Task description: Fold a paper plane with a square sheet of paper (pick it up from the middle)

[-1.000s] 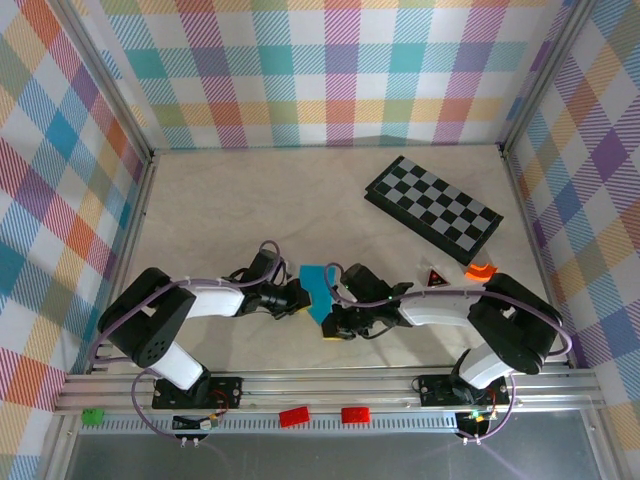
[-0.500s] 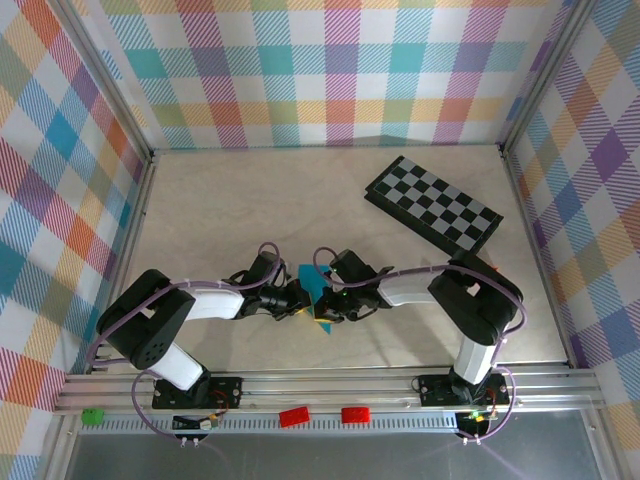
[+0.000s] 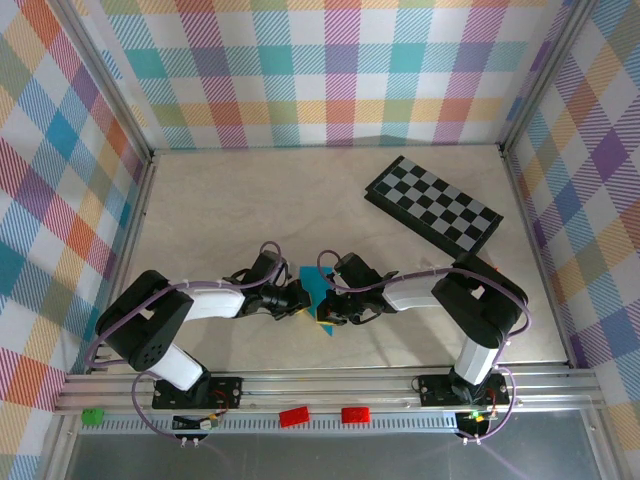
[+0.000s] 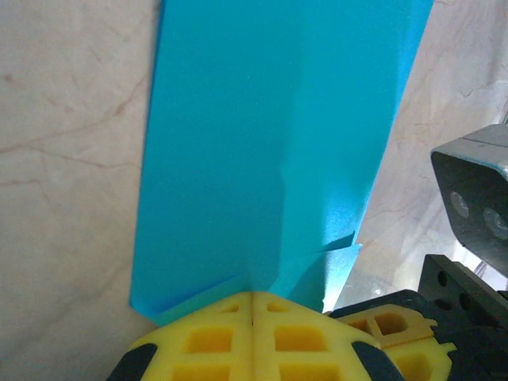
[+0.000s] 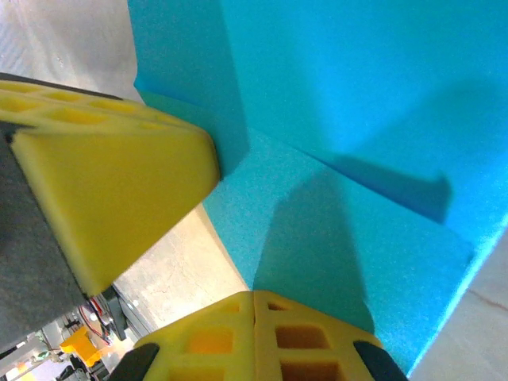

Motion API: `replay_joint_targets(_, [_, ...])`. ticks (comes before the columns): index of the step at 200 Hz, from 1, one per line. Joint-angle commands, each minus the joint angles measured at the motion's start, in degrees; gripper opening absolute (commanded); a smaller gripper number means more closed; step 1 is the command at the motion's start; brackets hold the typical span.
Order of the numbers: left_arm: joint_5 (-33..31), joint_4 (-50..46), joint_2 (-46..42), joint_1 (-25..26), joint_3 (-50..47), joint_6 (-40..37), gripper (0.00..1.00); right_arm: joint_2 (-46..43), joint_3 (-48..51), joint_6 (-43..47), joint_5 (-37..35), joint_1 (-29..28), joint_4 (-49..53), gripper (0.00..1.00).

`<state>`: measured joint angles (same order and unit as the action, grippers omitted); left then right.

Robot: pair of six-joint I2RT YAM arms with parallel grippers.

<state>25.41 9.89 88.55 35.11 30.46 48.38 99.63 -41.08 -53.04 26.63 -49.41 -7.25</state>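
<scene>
While your two claws sat nearly tip to tip at the near middle of the counter [image 3: 240,210], the folded cyan sheet of paper [image 3: 316,283] was caught between them. Your left claw [image 3: 303,299] had its yellow fingers [image 4: 198,341] pressed together on one edge of the sheet. Your right claw [image 3: 328,310] was closed tight on the other edge. A crease ran across the sheet. The checkered board [image 3: 433,208] lay well apart, far right.
</scene>
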Motion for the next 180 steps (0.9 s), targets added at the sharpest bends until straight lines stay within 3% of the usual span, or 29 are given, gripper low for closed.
replay_joint_targets(1, [-1.75,0.29,2.04,-3.75,-1.22,-1.21,0.00,2.85,1.70,1.10,-1.48,-0.16,8.62,0.02])
replay_joint_targets(74, [2.66,0.64,2.26,-12.00,-1.48,-6.68,0.00,3.07,2.16,2.34,-1.12,0.19,7.95,0.02])
replay_joint_targets(108, [4.42,-2.03,-3.53,-12.18,0.64,-6.56,0.02,2.50,2.01,3.59,-0.50,1.02,8.64,0.02])
replay_joint_targets(142, [3.44,-1.02,-8.13,-7.34,-0.22,-5.18,0.04,2.49,1.71,3.73,0.41,1.60,8.06,0.02])
replay_joint_targets(180, [3.07,5.16,-2.99,-0.95,-0.96,-3.47,0.03,3.02,1.44,3.49,0.96,1.68,7.49,0.03])
